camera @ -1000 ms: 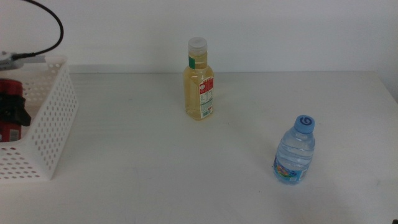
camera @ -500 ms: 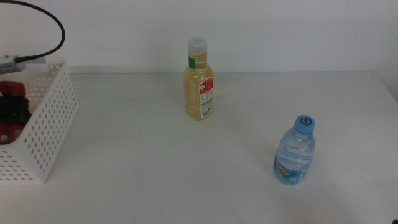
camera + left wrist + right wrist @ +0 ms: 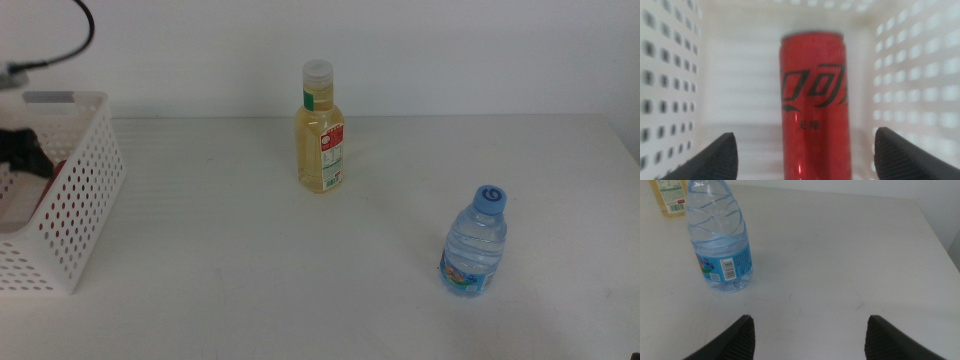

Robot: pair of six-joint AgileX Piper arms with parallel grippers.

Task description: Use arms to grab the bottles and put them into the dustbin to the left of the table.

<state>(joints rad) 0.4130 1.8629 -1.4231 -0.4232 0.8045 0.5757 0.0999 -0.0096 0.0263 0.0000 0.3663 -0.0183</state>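
Observation:
The red can lies inside the white perforated dustbin at the table's left edge; its red shows through the holes in the middle view. My left gripper hangs open over it, jaws wide on either side and not touching; in the middle view the left gripper is a dark blur inside the basket. The yellow-liquid bottle stands upright at the back centre. The blue-capped water bottle stands at front right. My right gripper is open and empty, a short way from the water bottle.
The dustbin's walls close in on both sides of the left gripper. The white table runs bare between the basket and the two standing bottles. The yellow bottle shows behind the water bottle in the right wrist view.
The left gripper has let go of the red can and lifted slightly within the basket, leaving the can lower inside. The two standing bottles have not moved.

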